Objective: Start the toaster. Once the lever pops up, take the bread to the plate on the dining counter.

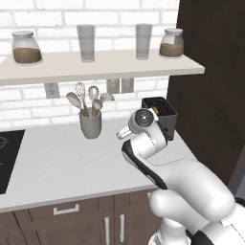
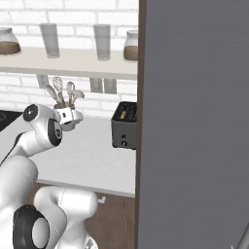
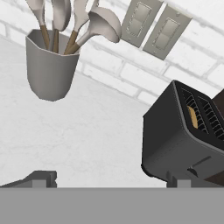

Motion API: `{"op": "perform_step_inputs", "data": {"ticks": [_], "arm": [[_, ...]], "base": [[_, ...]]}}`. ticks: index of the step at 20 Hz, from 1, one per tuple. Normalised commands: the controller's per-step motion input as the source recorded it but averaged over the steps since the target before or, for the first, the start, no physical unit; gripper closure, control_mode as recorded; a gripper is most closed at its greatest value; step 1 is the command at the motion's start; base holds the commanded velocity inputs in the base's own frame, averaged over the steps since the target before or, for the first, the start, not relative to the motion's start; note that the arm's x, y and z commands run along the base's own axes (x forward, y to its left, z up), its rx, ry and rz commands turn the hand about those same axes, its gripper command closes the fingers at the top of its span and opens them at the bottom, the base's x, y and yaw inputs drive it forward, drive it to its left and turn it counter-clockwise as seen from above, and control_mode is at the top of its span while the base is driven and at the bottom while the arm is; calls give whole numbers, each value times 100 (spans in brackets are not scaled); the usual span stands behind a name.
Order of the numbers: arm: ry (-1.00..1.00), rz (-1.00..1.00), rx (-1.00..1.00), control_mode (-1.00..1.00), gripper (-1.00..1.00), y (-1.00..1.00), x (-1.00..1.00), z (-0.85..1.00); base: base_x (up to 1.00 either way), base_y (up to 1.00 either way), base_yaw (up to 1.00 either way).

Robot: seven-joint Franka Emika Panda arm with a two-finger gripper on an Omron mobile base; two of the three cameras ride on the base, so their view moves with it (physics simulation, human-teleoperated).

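Overhead, jars and glasses line the shelf [image 1: 100, 67]; grey utensil cup [image 3: 49, 65] upper left, toaster [image 3: 183, 131] with bread [image 3: 192, 117] right, gripper [image 3: 111, 179] spread wide, empty.

Arm folding up, claw gaping wide

The white arm [image 1: 191, 191] is rising from the near side and bending at its dark elbow, the wrist pointing toward the far wall; the claw [image 3: 109, 179] is hanging open, gripping nothing.

My toaster [image 3: 183, 135] is black, with tan bread [image 3: 192, 117] in 1 slot. The utensil cup [image 3: 48, 70] is grey, the desk [image 1: 62, 158] speckled white, the brick wall [image 1: 28, 103] white.
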Motion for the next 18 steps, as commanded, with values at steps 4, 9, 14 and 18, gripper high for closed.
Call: {"op": "perform_step_inputs", "data": {"ticks": [4, 9, 14, 18], "arm": [[0, 0, 0, -100, -100, 0, 0, 0], [0, 0, 0, -100, -100, 0, 0, 0], [0, 0, 0, -100, -100, 0, 0, 0], [0, 0, 0, -100, -100, 0, 0, 0]], "base": [[0, 0, 0], [0, 0, 0], [0, 0, 0], [0, 0, 0]]}}
